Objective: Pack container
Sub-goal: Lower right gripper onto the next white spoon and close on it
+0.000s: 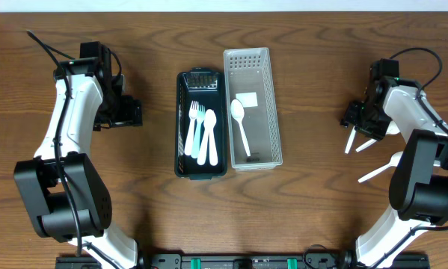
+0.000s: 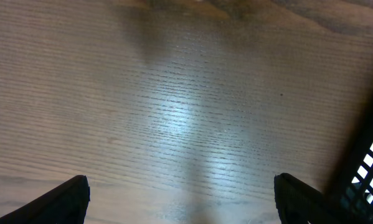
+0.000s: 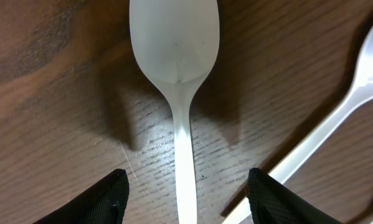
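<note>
A black basket [image 1: 180, 112] holds a white fork, a pale blue fork and a white spoon [image 1: 209, 134]. Beside it, a white perforated basket [image 1: 272, 112] holds one white spoon [image 1: 240, 123]. My right gripper [image 1: 353, 116] is open and low over the table at the right. In the right wrist view its fingers [image 3: 186, 180] straddle the handle of a white spoon [image 3: 175, 43] lying on the wood. My left gripper [image 1: 134, 112] is open and empty over bare wood left of the black basket, as the left wrist view [image 2: 183, 186] also shows.
Two more white utensils lie on the table by the right gripper, one [image 1: 368, 143] close to it and one [image 1: 379, 170] nearer the front. The close one [image 3: 335, 118] shows in the right wrist view. The black basket's edge [image 2: 368, 168] shows right of the left fingers.
</note>
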`<state>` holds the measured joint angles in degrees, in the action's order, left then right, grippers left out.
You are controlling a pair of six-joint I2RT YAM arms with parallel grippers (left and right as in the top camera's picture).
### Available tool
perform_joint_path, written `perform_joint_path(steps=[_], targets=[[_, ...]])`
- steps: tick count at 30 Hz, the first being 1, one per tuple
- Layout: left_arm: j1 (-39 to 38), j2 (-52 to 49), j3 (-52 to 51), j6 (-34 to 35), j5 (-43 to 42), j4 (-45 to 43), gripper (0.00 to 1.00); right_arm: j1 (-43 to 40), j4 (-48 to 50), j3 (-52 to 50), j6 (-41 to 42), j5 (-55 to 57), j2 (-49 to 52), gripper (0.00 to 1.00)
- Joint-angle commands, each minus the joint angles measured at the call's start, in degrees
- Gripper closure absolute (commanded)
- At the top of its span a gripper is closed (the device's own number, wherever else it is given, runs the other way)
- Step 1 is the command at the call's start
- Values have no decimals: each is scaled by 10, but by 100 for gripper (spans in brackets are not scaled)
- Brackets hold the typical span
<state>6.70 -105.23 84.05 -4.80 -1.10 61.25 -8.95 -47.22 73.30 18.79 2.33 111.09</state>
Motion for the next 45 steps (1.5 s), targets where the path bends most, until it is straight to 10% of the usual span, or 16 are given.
perform_joint_path(steps=[1,34,45], targets=[[3,0,1,-7,2,4,13,-13,13,-10,-13,0,-4,35],[3,0,1,-7,2,15,13,-13,62,-37,-30,-36,67,49],[3,0,1,-8,2,15,13,-10,56,-37,-30,-44,67,84]])
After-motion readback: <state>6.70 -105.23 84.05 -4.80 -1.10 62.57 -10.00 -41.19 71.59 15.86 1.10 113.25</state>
